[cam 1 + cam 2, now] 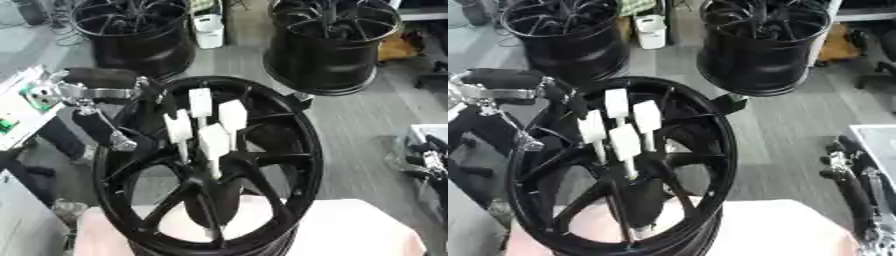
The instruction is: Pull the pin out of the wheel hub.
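Note:
A black wheel hub (297, 145) stands tilted on a pale padded surface (350, 225) in the middle of the view. Several white pins stick up from its centre, the tallest at the back (200, 102), another beside it (232, 115) and a lower one in front (213, 142). My left hand (144, 97) comes in from the left behind a silver wrist and lies at the hub's upper-left rim, with a fingertip right at the leftmost pin; its black fingers blend into the spokes. My right hand (846, 175) rests at the right edge, fingers relaxed and holding nothing, well away from the hub.
Two more black wheels stand on the floor behind, one at the left (136, 35) and one at the right (332, 45). A white canister (208, 30) sits between them. A white unit with green parts (26, 100) is at the left edge.

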Controlling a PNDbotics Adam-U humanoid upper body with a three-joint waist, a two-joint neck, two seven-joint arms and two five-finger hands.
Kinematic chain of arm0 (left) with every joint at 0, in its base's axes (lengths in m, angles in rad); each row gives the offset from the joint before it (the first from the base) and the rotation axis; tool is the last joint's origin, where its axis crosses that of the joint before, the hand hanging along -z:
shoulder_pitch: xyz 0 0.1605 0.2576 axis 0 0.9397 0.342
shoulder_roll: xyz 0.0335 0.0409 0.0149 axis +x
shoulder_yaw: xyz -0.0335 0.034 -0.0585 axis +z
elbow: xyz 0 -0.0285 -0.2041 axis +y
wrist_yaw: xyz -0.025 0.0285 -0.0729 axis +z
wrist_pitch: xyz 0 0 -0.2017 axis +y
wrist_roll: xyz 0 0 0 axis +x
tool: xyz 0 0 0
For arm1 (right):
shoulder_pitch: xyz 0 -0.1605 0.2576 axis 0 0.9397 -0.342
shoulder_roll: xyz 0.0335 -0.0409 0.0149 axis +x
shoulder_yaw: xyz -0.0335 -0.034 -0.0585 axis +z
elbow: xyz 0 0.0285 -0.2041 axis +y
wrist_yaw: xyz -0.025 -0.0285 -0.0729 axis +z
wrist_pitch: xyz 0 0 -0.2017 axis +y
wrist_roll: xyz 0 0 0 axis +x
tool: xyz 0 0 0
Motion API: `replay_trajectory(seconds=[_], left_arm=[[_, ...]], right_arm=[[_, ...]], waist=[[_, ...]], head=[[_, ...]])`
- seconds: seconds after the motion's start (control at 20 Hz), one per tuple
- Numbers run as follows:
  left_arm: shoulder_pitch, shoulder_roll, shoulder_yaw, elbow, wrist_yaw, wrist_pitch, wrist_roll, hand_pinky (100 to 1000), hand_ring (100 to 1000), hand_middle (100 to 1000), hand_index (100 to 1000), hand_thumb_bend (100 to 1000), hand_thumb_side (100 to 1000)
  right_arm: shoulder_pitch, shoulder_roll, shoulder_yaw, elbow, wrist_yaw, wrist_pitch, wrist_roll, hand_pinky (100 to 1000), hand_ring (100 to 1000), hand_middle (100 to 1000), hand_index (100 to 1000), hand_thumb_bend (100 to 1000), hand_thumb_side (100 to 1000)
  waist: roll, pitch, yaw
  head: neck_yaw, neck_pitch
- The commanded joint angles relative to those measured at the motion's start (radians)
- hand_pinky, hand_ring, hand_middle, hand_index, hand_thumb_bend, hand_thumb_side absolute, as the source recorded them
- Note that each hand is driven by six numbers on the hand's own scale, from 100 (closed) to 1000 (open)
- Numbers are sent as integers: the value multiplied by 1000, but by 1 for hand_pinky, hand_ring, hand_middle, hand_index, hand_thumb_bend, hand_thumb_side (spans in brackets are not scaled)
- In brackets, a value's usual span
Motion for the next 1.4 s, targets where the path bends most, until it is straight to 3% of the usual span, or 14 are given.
replay_trajectory(seconds=[0.05, 0.6, 1.4], left_arm=[[-26, 8, 13, 10, -49, -264, -233, 493, 462, 764, 814, 237, 100], [-49, -47, 18, 90, -141, -323, -233, 539, 481, 779, 817, 236, 100], [-62, -89, -6, 142, -169, -370, -233, 563, 495, 809, 844, 270, 100]], right_arm=[[-6, -20, -1, -9, 5, -2, 3, 673, 753, 766, 916, 100, 730], [-5, -19, 0, -8, 6, -1, 5, 674, 753, 765, 916, 100, 731], [-5, -17, 3, -7, 3, -2, 9, 674, 753, 765, 916, 100, 733]], waist=[[0, -16, -1], [2, -16, -8], [4, -13, -23]], head=[[5, 5], [9, 7], [14, 5]])
